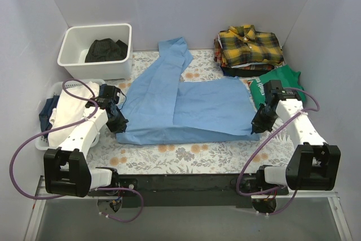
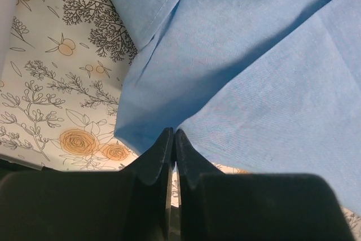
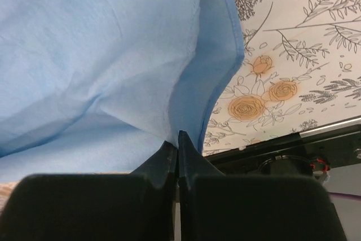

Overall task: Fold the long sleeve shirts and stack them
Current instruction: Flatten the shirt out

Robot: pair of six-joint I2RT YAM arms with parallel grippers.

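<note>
The light blue shirt (image 1: pixel 180 103) lies spread on the flowered table, one sleeve reaching to the back. My left gripper (image 1: pixel 119 123) is shut on its near left corner, seen close in the left wrist view (image 2: pixel 254 66). My right gripper (image 1: pixel 259 123) is shut on its near right corner, where the cloth (image 3: pixel 113 55) puckers into the jaws. The yellow-and-black plaid shirt (image 1: pixel 249 46) lies folded on a pile at the back right.
A white tub (image 1: pixel 96 49) holding a black garment (image 1: pixel 105 49) stands at the back left. A white basket (image 1: pixel 49 139) of clothes sits at the left edge. A green T-shirt (image 1: pixel 276 83) lies at the right, by my right arm. The table's black front edge (image 3: pixel 304 145) is near.
</note>
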